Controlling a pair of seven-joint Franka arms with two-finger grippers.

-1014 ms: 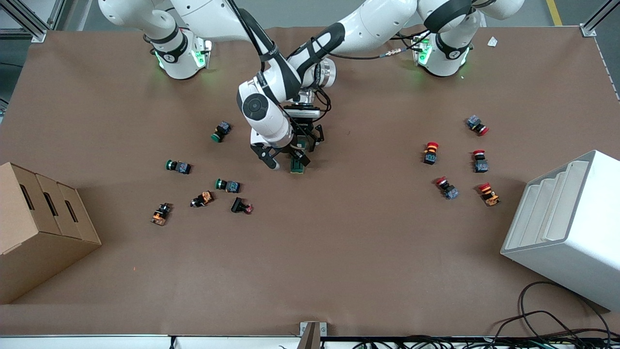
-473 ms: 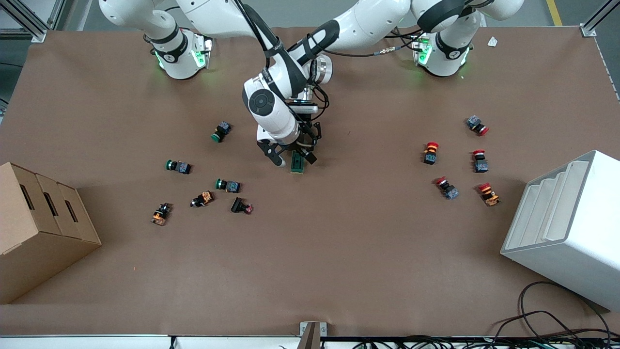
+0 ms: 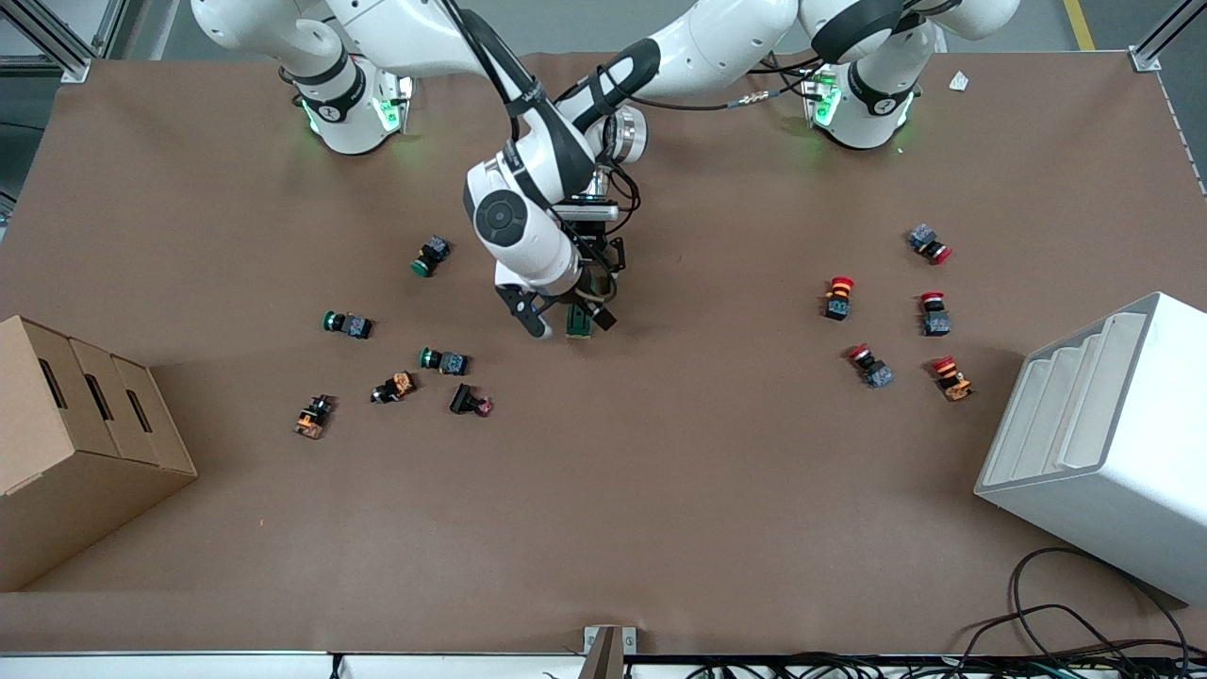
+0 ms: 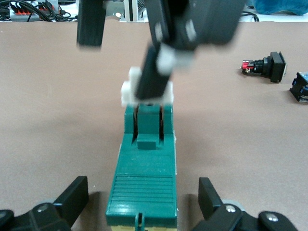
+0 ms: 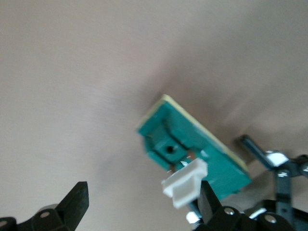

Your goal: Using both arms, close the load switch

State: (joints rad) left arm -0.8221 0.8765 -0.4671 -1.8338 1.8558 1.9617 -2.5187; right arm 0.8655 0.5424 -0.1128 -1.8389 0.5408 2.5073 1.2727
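Observation:
The load switch (image 3: 578,323) is a narrow dark-green block lying on the brown table near its middle, with a white lever at the end nearer the front camera. In the left wrist view the load switch (image 4: 144,168) lies between my left gripper's (image 4: 142,202) open fingers, with a gap on each side. My right gripper (image 3: 569,321) is open over the lever end. In the right wrist view the white lever (image 5: 185,187) sits against one finger of my right gripper (image 5: 142,202). The right arm hides most of my left gripper in the front view.
Green, orange and black push buttons (image 3: 443,360) lie scattered toward the right arm's end, and red ones (image 3: 837,297) toward the left arm's end. A cardboard box (image 3: 75,443) and a white rack (image 3: 1103,443) stand at the table's two ends. Cables lie along the front edge.
My right gripper has moved up a little, bringing one finger to the white lever. The switch body and my left gripper have stayed in place.

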